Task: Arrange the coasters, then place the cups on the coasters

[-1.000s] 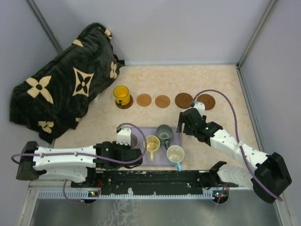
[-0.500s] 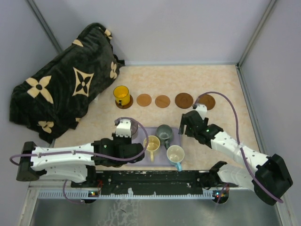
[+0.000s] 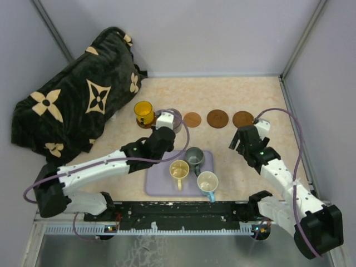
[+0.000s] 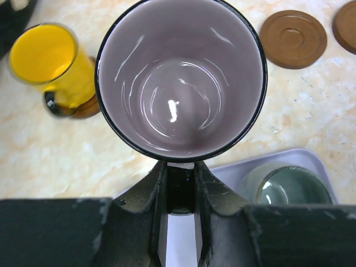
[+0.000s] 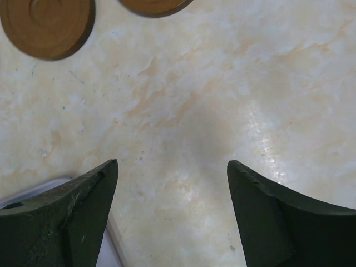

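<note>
My left gripper [image 3: 167,125] [image 4: 181,167] is shut on the handle of the mauve-grey cup [image 3: 172,118] [image 4: 181,78]. It holds the cup upright in the coaster row, just right of the yellow cup [image 3: 143,112] [image 4: 47,58], which stands on a coaster [image 3: 147,124]. Whatever lies under the mauve cup is hidden. Three bare brown coasters [image 3: 192,119] [image 3: 217,118] [image 3: 243,119] continue the row to the right. The dark grey-green cup [image 3: 194,157], the cream cup [image 3: 179,169] and the white cup with a blue handle [image 3: 207,181] stand on the lavender tray [image 3: 161,186]. My right gripper [image 3: 240,142] [image 5: 172,167] is open and empty over bare table.
A dark blanket with cream flower shapes [image 3: 72,105] is heaped at the back left. Grey walls close in the table on three sides. The tray's corner [image 5: 114,256] shows beside the right gripper's left finger, and two coasters [image 5: 47,25] [image 5: 153,5] lie ahead of it.
The left arm has carried the mauve-grey cup from the tray's left end up to the coaster row beside the yellow cup. The right arm has drawn back to the right.
</note>
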You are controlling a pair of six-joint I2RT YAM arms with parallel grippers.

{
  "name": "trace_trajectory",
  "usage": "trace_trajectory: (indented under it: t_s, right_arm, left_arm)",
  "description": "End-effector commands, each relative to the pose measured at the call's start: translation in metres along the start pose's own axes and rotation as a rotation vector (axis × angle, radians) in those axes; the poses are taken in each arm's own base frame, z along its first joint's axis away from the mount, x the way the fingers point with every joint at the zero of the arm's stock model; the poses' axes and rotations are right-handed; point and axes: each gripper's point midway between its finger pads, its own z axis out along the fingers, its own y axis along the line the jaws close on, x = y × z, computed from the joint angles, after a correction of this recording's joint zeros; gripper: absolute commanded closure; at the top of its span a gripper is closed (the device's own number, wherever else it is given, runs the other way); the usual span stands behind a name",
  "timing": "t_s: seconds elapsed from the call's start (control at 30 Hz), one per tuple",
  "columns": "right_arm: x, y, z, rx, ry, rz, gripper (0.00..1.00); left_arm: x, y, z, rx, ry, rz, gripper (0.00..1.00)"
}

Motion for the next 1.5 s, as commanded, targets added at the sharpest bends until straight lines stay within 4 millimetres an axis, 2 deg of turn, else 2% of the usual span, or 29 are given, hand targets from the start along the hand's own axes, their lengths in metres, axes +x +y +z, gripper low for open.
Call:
trace_trajectory:
  t_s: [0.0, 0.13, 0.23, 0.4, 0.53, 0.8, 1.1, 1.23, 1.47]
  right_arm:
    - [-0.032, -0.007, -0.002, 0.000, -0.072, 0.023, 0.20]
    - [-0.040, -0.013, 0.002, 0.012, -0.082, 0.036, 0.20]
    - [-0.040, -0.012, 0.004, 0.003, -0.073, 0.044, 0.20]
    - [-0.038, -0.014, 0.006, 0.005, -0.070, 0.049, 0.20]
    - [-0.034, -0.012, 0.007, -0.011, -0.054, 0.048, 0.20]
    - [-0.033, 0.006, -0.006, -0.113, 0.001, 0.006, 0.29]
    - [-0.025, 0.048, -0.059, -0.271, 0.019, -0.126, 0.33]
    - [-0.016, 0.065, -0.069, -0.344, 0.050, -0.127, 0.36]
    - [-0.006, 0.091, -0.078, -0.394, 0.077, -0.200, 0.40]
  left_arm:
    - [-0.055, -0.046, 0.026, 0.115, -0.131, -0.006, 1.00]
    - [-0.061, -0.068, 0.057, 0.145, -0.126, 0.015, 1.00]
    - [-0.062, -0.076, 0.077, 0.144, -0.113, 0.022, 1.00]
    - [-0.062, -0.076, 0.096, 0.145, -0.098, 0.007, 1.00]
    - [-0.058, -0.066, 0.098, 0.128, -0.091, -0.005, 1.00]
    - [-0.041, -0.024, 0.074, 0.067, -0.069, -0.060, 1.00]
    - [-0.001, 0.026, 0.030, -0.017, 0.026, -0.110, 1.00]
    - [0.018, 0.032, 0.004, 0.036, 0.104, -0.145, 1.00]
    - [0.070, 0.022, -0.036, 0.103, 0.250, -0.185, 1.00]
